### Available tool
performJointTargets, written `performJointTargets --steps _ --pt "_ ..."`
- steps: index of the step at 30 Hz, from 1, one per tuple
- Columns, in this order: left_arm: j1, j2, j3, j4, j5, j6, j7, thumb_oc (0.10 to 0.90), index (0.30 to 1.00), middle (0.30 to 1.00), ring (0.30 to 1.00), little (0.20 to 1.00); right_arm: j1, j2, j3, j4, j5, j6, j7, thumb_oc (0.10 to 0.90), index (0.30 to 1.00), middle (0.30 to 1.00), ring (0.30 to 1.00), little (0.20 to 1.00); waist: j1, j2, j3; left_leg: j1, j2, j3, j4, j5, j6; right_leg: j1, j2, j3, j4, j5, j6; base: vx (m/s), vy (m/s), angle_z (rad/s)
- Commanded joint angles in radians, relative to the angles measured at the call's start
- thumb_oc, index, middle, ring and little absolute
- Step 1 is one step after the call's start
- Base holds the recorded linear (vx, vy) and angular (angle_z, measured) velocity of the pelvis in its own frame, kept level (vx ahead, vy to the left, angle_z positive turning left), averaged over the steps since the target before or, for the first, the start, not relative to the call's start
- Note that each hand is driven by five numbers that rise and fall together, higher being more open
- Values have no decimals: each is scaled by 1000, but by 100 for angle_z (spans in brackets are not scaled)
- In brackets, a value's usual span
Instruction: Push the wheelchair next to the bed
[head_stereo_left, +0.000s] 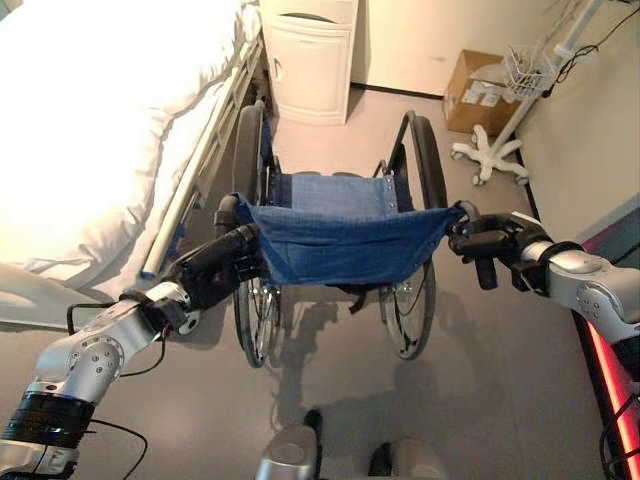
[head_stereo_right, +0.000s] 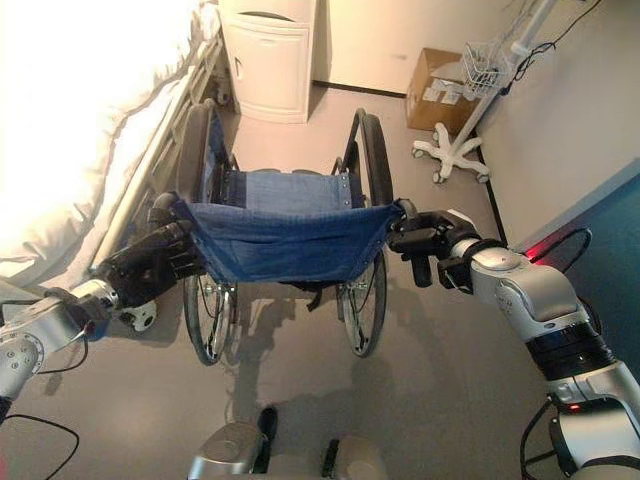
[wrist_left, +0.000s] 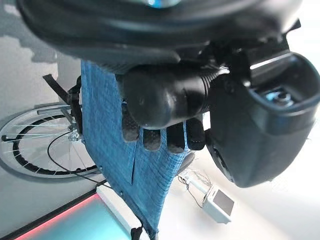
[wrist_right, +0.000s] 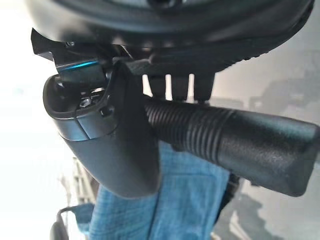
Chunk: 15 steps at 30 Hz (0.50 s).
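The black-framed wheelchair (head_stereo_left: 340, 240) had a seat and back sling of mid-blue denim-like cloth, black tyres and silver spokes. Its ribbed push handle (wrist_right: 235, 140) was black. The bed's quilted cover (head_stereo_left: 90, 120) was plain white, the bedside cabinet (head_stereo_left: 310, 60) cream, the cardboard box (head_stereo_left: 478, 92) brown, the wheeled stand (head_stereo_left: 492, 155) white, the floor (head_stereo_left: 480, 380) grey

The wheelchair (head_stereo_left: 335, 240) stands just right of the bed (head_stereo_left: 100, 140), with a cabinet (head_stereo_left: 308, 60) behind it and a box (head_stereo_left: 478, 90) behind-right.
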<state>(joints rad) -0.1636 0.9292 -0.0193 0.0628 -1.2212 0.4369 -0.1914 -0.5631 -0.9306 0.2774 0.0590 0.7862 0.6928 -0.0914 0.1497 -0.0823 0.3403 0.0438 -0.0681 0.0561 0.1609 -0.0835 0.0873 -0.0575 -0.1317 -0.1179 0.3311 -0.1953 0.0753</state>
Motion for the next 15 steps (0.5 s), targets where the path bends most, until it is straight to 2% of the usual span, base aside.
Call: performJointTargets --steps 1,2,4,5,8,11,12,15 --pt "-248 -38 37 -84 -128 -231 -89 400 300 300 300 300 -23 -2 42 -113 64 -150 152 400 300 300 300 300 -91 67 -192 -59 -55 -51 46 20 -69 41 59 -4 -91 145 14 64 -2 36" --pt "-251 -40 34 -83 -127 -232 -88 400 300 300 300 300 -27 -4 44 -111 67 -150 151 400 300 300 300 300 -94 67 -189 -56 -55 -53 48 16 -69 39 59 0 -98 150 16 94 -18 41" --pt "-268 -44 8 -80 -122 -239 -85 400 300 300 300 300 -71 -16 70 -104 102 -130 127 400 300 300 300 300 -111 56 -185 -26 -62 -62 50 -19 -68 0 45 45 -190 225 45 144 -40 33" --pt "-270 -44 7 -80 -122 -239 -83 400 300 300 300 300 -76 -17 73 -104 105 -127 126 400 300 300 300 300 -113 57 -185 -22 -61 -63 49 -22 -68 -2 46 47 -196 231 47 188 -57 28" --pt "-273 -43 -2 -94 -131 -243 -43 400 300 300 300 300 -74 -31 76 -116 115 -117 133 400 300 300 300 300 -138 39 -189 30 -63 -66 33 -66 -56 -50 50 82 -255 306 71 228 -80 12" --pt "-275 -46 -3 -99 -133 -246 -22 400 300 300 300 300 -68 -35 67 -123 115 -118 146 400 300 300 300 300 -148 32 -192 44 -61 -68 47 -90 -52 -70 61 85 -244 309 70 259 -105 36" --pt "-272 -62 -1 -93 -123 -245 -25 400 300 300 300 300 -71 -32 63 -119 102 -114 164 400 300 300 300 300 -153 27 -197 44 -59 -70 81 -101 -53 -63 72 94 -234 294 57 205 -90 22" --pt "-263 -74 3 -87 -114 -253 -32 400 300 300 300 300 -87 -38 80 -114 88 -120 185 400 300 300 300 300 -156 25 -209 36 -42 -75 150 -70 -75 -50 93 77 -224 264 30 242 -102 40"
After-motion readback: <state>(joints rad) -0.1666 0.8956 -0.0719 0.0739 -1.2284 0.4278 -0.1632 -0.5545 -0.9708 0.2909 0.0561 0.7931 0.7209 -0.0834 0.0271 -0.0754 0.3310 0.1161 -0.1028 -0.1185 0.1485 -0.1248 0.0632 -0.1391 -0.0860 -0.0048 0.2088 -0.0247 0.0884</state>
